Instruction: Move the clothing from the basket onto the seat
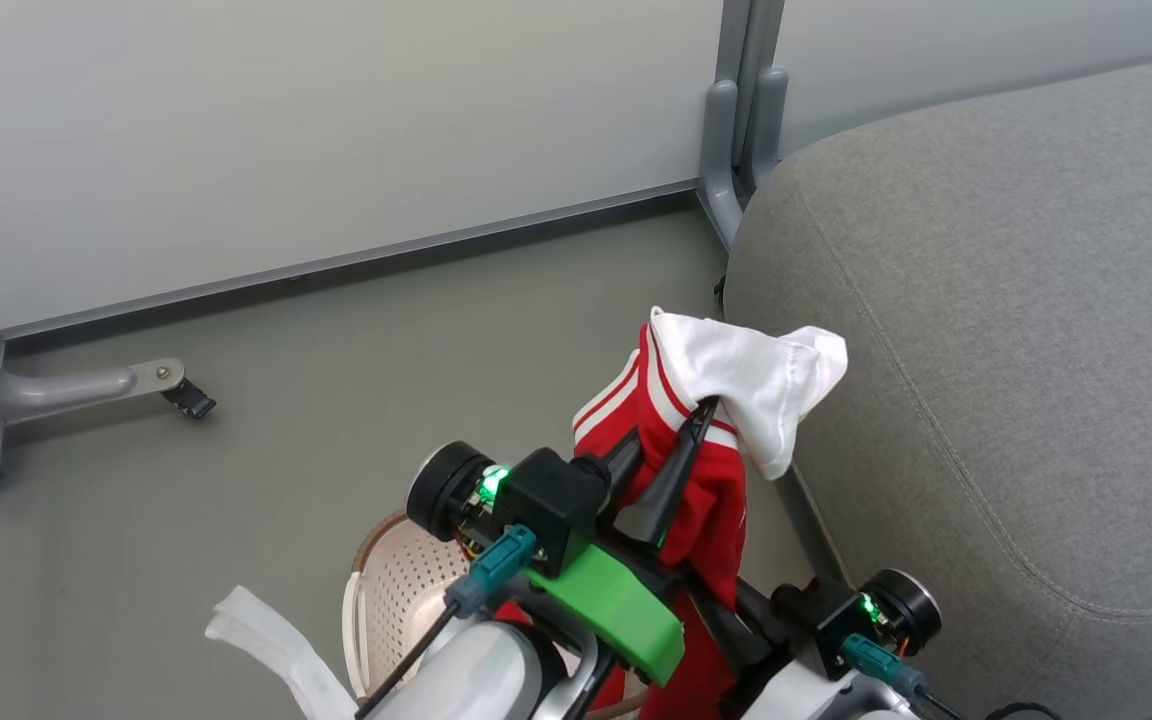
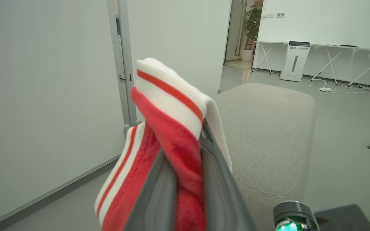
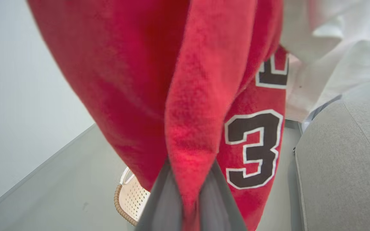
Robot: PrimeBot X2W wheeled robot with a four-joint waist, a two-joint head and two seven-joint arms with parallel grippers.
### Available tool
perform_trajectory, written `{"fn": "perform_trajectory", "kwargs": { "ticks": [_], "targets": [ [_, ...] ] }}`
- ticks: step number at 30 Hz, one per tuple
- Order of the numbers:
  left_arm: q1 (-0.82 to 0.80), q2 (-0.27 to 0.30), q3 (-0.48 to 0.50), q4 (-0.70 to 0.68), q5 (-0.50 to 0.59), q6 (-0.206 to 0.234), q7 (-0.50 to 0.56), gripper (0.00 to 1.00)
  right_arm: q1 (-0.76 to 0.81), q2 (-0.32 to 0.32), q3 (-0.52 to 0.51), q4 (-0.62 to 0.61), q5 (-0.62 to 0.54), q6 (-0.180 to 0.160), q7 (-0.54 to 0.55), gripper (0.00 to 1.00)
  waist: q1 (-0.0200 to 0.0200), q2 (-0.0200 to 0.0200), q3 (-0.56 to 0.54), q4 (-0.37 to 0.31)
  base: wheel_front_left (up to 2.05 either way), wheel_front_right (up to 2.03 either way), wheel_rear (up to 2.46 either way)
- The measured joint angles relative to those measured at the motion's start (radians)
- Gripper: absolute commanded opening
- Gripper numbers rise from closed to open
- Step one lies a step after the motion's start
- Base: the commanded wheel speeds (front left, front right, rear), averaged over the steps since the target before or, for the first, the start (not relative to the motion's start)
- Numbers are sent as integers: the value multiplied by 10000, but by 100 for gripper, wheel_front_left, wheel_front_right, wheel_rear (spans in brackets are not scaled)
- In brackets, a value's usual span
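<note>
While clothing [image 1: 711, 500] hung near basket [image 1: 406, 590]: left fingers [image 2: 218, 179] and right fingers [image 3: 220, 199] were clamped on it
Needed: a swing over seat [image 1: 986, 350], lowering, then joint release

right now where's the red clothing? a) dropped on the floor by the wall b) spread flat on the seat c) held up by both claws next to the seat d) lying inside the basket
c: the left claw and the right claw each pinch the clothing, which hangs over the basket beside the seat.
</note>
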Motion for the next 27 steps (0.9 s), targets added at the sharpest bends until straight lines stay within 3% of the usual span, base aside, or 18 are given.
{"fn": "perform_trajectory", "kwargs": {
  "ticks": [7, 8, 9, 27],
  "targets": [
    [17, 121, -17, 173, -2, 69, 81, 0, 156, -102, 44, -105, 130, 0, 0, 0, 0, 0, -72, -34, 0, 0, 0],
    [16, 155, -48, 184, 6, 67, 88, 29, 171, -109, 42, -111, 140, 0, 0, 0, 0, 0, -82, -38, 0, 0, 0],
    [16, 190, -71, 186, 23, 63, 86, 100, 188, -119, 40, -119, 144, 0, 0, 0, 0, 0, -92, -40, 0, 0, 0],
    [24, 430, -38, 226, 12, 159, -274, 100, 244, -182, -594, -410, 146, 0, 2, 0, 1, 0, -9, -295, 0, 0, 0]
  ]
}}
